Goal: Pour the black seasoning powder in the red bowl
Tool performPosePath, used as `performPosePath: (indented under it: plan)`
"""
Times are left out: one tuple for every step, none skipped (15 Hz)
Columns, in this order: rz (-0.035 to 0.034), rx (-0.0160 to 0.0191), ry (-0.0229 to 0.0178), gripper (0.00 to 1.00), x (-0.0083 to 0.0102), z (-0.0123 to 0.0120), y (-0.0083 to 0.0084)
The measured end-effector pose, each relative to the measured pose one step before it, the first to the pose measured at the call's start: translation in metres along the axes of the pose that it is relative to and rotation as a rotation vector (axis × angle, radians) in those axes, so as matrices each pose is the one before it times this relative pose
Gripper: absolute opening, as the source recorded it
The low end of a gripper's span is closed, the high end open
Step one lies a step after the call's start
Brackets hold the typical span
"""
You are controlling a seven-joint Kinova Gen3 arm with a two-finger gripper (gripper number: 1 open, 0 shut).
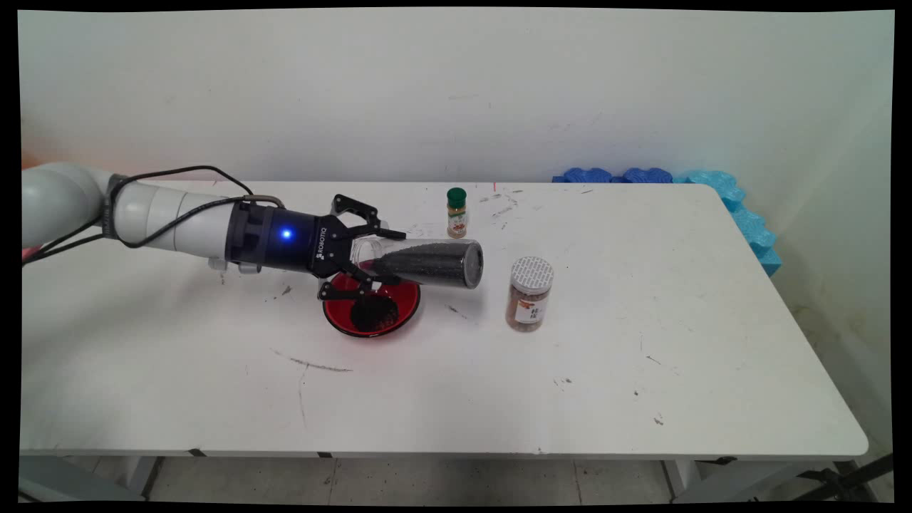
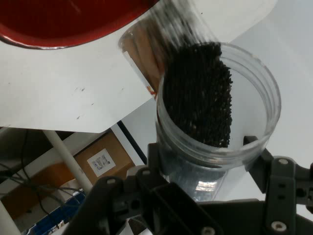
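Note:
My gripper (image 1: pixel 367 249) is shut on a clear plastic jar (image 1: pixel 427 262) of small black grains, held lying on its side above the table. The jar's open mouth is at the gripper end, right over a red bowl (image 1: pixel 405 305) that has a heap of the black grains (image 1: pixel 372 313) in it. In the hand view the jar (image 2: pixel 215 122) fills the middle, with black grains (image 2: pixel 198 93) piled along one side, and the red bowl (image 2: pixel 68 22) shows at the top left.
A spice jar with a white patterned lid (image 1: pixel 529 293) stands just right of the bowl. A small green-capped bottle (image 1: pixel 457 212) stands behind. Blue foam pieces (image 1: pixel 727 196) line the table's far right corner.

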Motion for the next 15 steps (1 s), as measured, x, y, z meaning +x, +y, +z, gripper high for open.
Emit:
performPosePath:
  plan:
    - [-0.00291,-0.00298,-0.00075,0.0,0.00024,-0.00009,0.00017]
    - [-0.00543,-0.00475,-0.00099,0.0,0.00005,0.00003,0.00054]
    - [-0.00348,-0.00303,-0.001,0.0,0.00006,0.00009,0.0004]
    - [-0.00441,-0.00442,-0.00134,0.0,0.00007,0.00013,0.00065]
    - [-0.00337,-0.0047,-0.00185,0.0,0.00002,0.0,0.00068]
    - [-0.00221,-0.0036,-0.00185,0.0,0.0,0.00002,0.00055]
    - [-0.00217,-0.00277,-0.00112,0.0,0.00021,0.00006,0.00038]
    - [-0.00195,-0.00296,-0.00084,0.0,0.00022,-0.00013,0.00029]
    - [-0.00187,-0.00259,-0.00106,0.0,0.00025,0.00008,0.00032]
    - [-0.00077,-0.00188,-0.00099,0.0,0.00013,0.00007,0.00018]
    - [-0.00036,-0.00125,-0.00057,0.0,0.00002,-0.00005,0.00004]
    - [-0.00061,-0.00142,-0.00093,0.0,0.00008,0.00009,0.00011]
    - [-0.00036,-0.00131,-0.00082,0.0,0.00003,0.00013,0.00021]
    - [-0.00093,-0.00144,-0.00054,0.0,0.0001,0.00006,0.00011]
    - [-0.00037,-0.00101,-0.00041,0.0,0.00007,-0.00001,0.00001]
